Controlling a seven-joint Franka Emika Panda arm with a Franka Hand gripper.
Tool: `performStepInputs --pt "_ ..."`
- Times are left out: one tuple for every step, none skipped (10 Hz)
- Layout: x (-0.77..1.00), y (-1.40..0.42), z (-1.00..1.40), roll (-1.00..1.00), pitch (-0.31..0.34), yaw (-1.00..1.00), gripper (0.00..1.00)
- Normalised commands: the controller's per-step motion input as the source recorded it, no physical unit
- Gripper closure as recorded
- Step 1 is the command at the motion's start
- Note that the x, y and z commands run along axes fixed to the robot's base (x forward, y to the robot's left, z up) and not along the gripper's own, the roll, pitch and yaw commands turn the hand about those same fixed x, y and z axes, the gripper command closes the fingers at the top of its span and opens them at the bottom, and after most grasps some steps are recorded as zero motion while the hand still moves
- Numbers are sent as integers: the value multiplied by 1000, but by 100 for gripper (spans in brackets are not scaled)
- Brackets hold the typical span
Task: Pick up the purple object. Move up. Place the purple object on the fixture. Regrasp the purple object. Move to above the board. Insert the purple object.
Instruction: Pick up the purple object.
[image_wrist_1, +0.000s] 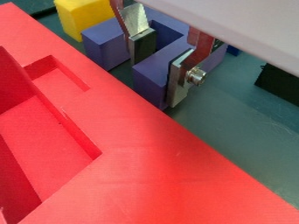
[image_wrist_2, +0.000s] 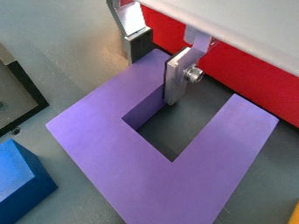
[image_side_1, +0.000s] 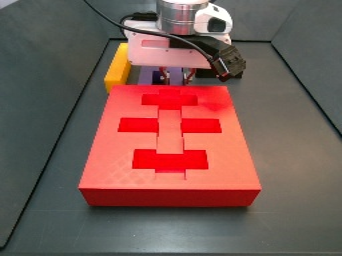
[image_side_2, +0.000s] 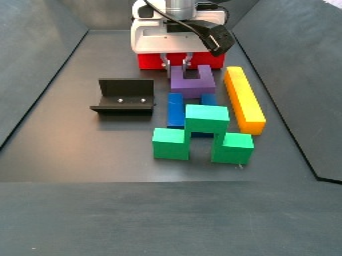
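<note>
Dark floor | gripper (image_wrist_2: 156, 59) straddling purple object (image_wrist_2: 176, 157) prong | jaws closing

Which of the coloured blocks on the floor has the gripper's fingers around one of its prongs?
The purple object, the U-shaped block. The gripper straddles one prong. The blue block, green block and yellow bar lie untouched beside it.

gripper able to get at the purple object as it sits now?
Probably yes: the gripper is already down at the purple object, closing, with fingers straddling one prong. Nothing visibly blocks them.
</note>
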Motion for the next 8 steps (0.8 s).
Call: performStepInputs --pt "0 0 0 0 0 0 100" --pt "0 0 0 0 0 0 100" --pt "0 0 0 0 0 0 100" --pt "0 0 0 0 0 0 100" --pt "0 0 0 0 0 0 100" --pt "0 0 0 0 0 0 100" --pt "0 0 0 0 0 0 100" --pt "0 0 0 0 0 0 100"
